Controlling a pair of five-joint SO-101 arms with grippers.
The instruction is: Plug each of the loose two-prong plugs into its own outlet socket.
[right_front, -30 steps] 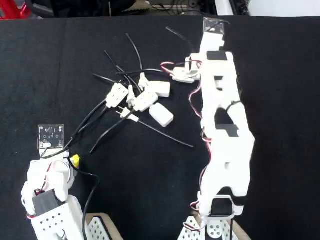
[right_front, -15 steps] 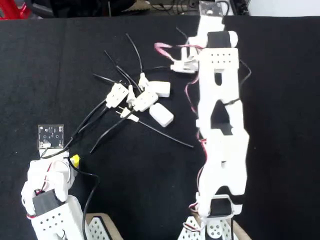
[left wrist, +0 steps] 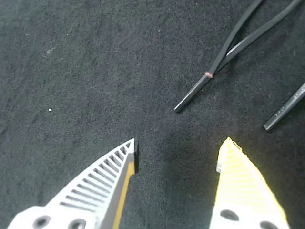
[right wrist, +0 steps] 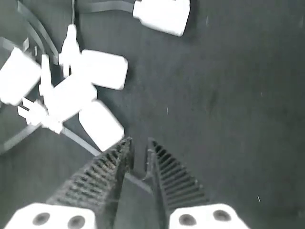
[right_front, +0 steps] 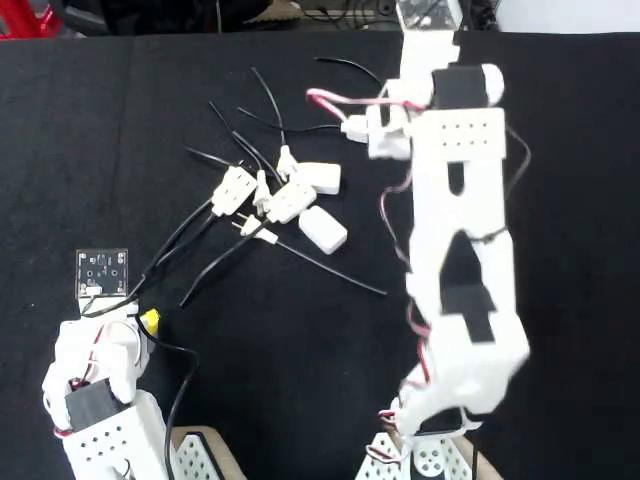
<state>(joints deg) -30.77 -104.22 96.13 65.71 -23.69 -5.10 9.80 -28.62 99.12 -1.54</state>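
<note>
Black cloth covers the table point(right_front: 90, 120), and at its near left corner sits the left arm point(right_front: 95, 400). The left gripper point(left wrist: 181, 148) is partly open over bare cloth with nothing between its fingers, and two cut cable ends point(left wrist: 190, 94) lie just ahead of it without touching it. Further right, between the middle of the table and its far edge, the two-prong plugs point(right_front: 262, 234) and the white outlet sockets point(right_front: 322, 230) lie in a loose heap. Several of them touch, and black cables point(right_front: 330, 266) fan out toward the near left corner and the middle. At least one plug on the near side of the heap has its prongs bare and pointing at no socket. Whether the small plug lying against a block on the far side is seated or merely resting there I cannot tell. The right arm point(right_front: 455, 230) stretches along the right half toward the far edge. The right gripper point(right wrist: 138, 143) is drawn in to a narrow slit and grips nothing. It hangs above a cable just beside the nearest socket, and one more white block point(right wrist: 162, 14) lies nearer the far edge. By my reading the work is under way: neither gripper holds a plug, one pairing is made, at the white block nearer the far edge, and each loose plug has yet to be picked out, lined up and pushed home
</note>
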